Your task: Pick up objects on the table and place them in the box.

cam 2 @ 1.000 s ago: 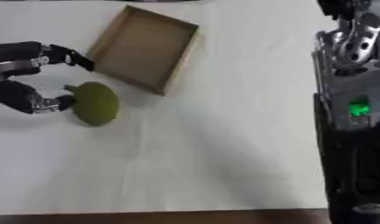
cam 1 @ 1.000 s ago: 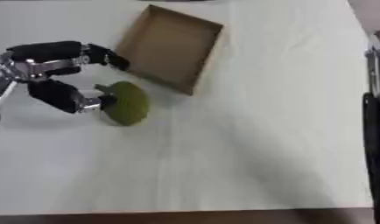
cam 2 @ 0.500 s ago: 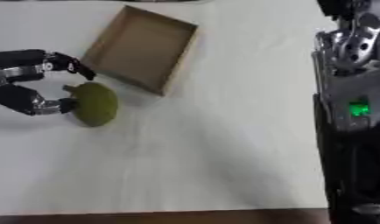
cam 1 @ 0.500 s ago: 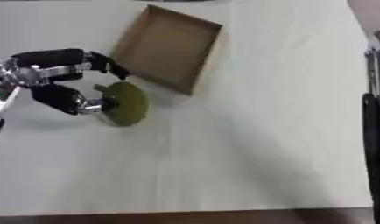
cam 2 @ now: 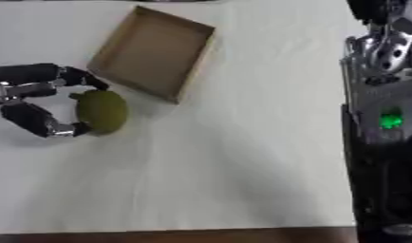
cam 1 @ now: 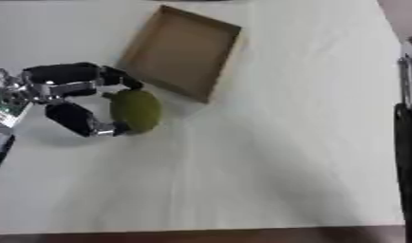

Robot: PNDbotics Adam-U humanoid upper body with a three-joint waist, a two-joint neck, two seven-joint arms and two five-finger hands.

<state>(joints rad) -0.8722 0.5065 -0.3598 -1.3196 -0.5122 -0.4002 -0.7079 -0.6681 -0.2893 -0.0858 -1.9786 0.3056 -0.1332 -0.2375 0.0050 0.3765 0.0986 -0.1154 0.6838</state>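
The left hand (cam 1: 64,97) is reaching in from the left edge and holding its fingers wide open at a green round fruit (cam 1: 135,110), which looks like a pear or an avocado; its upper fingertips (cam 1: 118,78) are reaching the upper left of the fruit and its thumb (cam 1: 91,126) tip the lower left, so the fruit is sitting mostly outside the gap between them; the grip is not closed yet, and the fruit is resting on the white surface (cam 1: 267,161), still casting its shadow close beneath. The open cardboard box (cam 1: 182,58) is lying just beyond the fingertips, up and to the right of the hand, its near corner almost beside the fruit; that closeness is making the carry short, a lift and a small swing over the low wall. The box appears empty. The right hand is partly showing with the dark right arm (cam 2: 384,142), hanging along the right edge, well apart from the work.
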